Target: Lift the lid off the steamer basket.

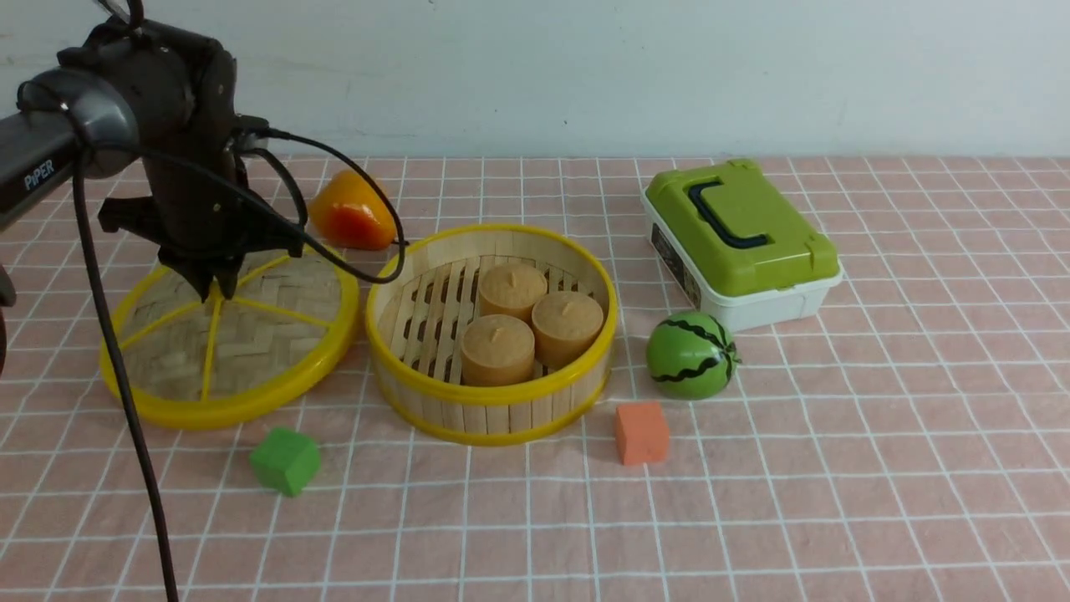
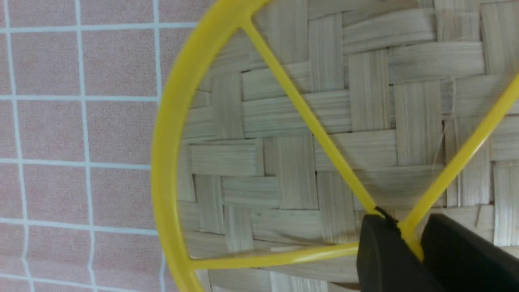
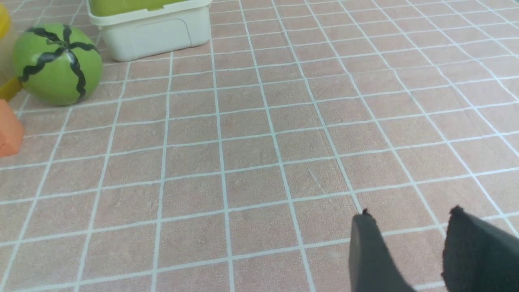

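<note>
The left gripper [image 1: 216, 288] pinches the hub of the lid [image 1: 276, 355], left of the open steamer basket [image 1: 493, 415]. Lower the lid until its rim sits flat, clear of the green block [image 1: 285, 461]; then release the hub.

L gripper [image 1: 213, 288]: closed on hub of woven lid
lid [image 1: 267, 334]: off, L of basket, yellow rim + spokes
steamer basket [image 1: 501, 413]: uncovered, 3 round tan buns [image 1: 497, 351] inside, R half
orange-yellow item [image 1: 353, 211]: behind, btwn lid & basket
green block [image 1: 285, 461]: in front of lid
orange block [image 1: 642, 432]: near basket, front R
watermelon [image 1: 690, 355]: R of basket, by box
box [image 1: 744, 242]: white, green top, dark handle
</note>
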Robot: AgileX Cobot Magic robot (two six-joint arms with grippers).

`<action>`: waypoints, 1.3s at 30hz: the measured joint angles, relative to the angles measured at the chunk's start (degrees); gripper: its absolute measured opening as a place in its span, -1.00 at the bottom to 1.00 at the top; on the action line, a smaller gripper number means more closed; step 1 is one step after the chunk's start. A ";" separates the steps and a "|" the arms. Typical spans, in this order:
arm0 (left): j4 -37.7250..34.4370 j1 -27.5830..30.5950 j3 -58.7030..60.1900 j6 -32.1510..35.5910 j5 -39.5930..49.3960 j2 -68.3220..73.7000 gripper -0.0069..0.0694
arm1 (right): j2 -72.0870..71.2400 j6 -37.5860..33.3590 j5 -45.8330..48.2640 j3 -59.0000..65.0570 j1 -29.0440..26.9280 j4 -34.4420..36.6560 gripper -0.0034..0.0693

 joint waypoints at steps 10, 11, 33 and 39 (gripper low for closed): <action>-1.91 0.00 0.34 -2.09 -1.33 0.09 -0.55 | 0.00 0.00 0.00 0.00 0.00 0.00 -0.24; -1.81 0.00 0.38 -2.80 -1.66 0.96 -0.55 | 0.00 0.00 0.00 0.00 0.00 0.00 -0.24; -4.06 0.00 0.65 -2.03 -1.68 -18.53 -0.24 | 0.00 0.00 0.00 0.00 0.00 0.00 -0.24; -9.21 0.00 4.69 1.40 -6.49 -39.90 -0.84 | 0.00 0.00 0.00 0.00 0.00 0.00 -0.24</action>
